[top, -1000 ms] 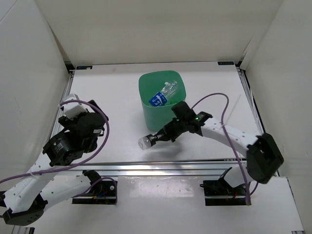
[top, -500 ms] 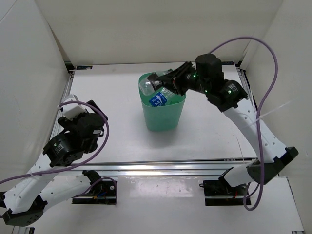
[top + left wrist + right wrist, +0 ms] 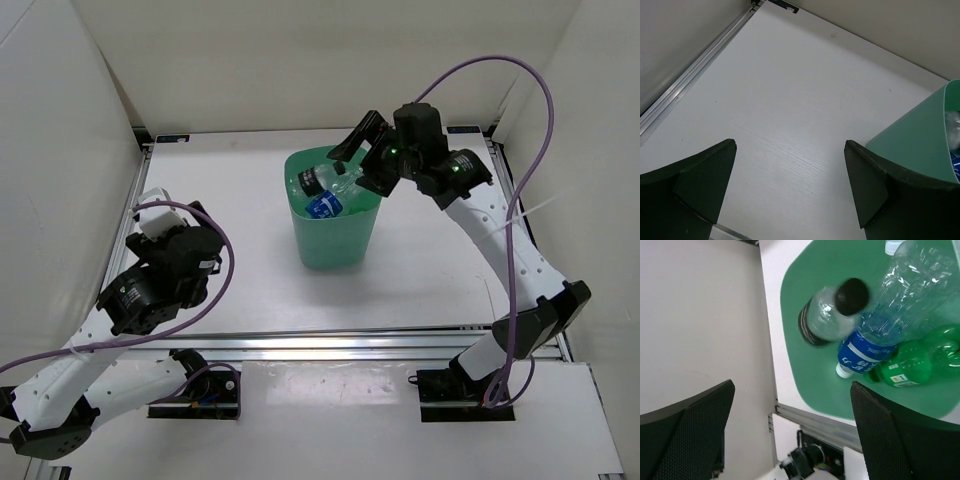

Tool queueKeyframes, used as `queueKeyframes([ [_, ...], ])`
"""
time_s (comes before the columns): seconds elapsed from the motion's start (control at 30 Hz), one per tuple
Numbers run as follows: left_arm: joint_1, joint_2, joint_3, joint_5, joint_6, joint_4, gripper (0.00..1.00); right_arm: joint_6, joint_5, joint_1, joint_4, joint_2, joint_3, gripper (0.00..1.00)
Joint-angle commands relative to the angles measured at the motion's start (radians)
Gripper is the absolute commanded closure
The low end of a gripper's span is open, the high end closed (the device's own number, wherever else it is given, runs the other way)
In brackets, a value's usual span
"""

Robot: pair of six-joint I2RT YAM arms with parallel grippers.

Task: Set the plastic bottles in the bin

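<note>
The green bin point(image 3: 335, 235) stands mid-table. My right gripper point(image 3: 360, 160) hangs over its rim, open, with nothing between the fingers. Just below it a short clear bottle with a dark label point(image 3: 314, 181) lies loose inside the bin's mouth, blurred in the right wrist view point(image 3: 827, 315). Deeper in the bin point(image 3: 805, 360) rest a clear bottle with a blue label point(image 3: 875, 347) and a green bottle point(image 3: 915, 362). My left gripper point(image 3: 790, 170) is open above bare table, left of the bin point(image 3: 925, 140), and holds nothing.
White walls close in the table on the left, back and right. An aluminium rail point(image 3: 330, 345) runs along the near edge by the arm bases. The left arm point(image 3: 150, 290) is raised at the front left.
My right gripper carried the short dark-label bottle from the table in front of the bin up over it, then opened and let it go. The left arm barely shifted.
</note>
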Motion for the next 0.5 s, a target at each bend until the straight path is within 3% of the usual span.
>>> queueKeyframes([
  [0.0,-0.002,-0.006,0.030,-0.019,0.004,0.013,0.00,-0.134,-0.083,-0.051,-0.020,-0.027,0.089,0.00],
  [0.2,-0.002,0.003,0.001,-0.009,-0.006,0.022,0.00,-0.240,-0.306,-0.201,-0.127,-0.122,0.037,0.00],
  [0.37,-0.002,0.023,-0.028,0.000,-0.041,0.022,0.00,-0.252,-0.223,-0.313,-0.155,-0.312,-0.175,0.00],
  [0.47,-0.002,0.045,-0.046,0.000,-0.054,0.010,0.00,-0.243,-0.160,-0.388,-0.245,-0.355,-0.186,0.00],
])
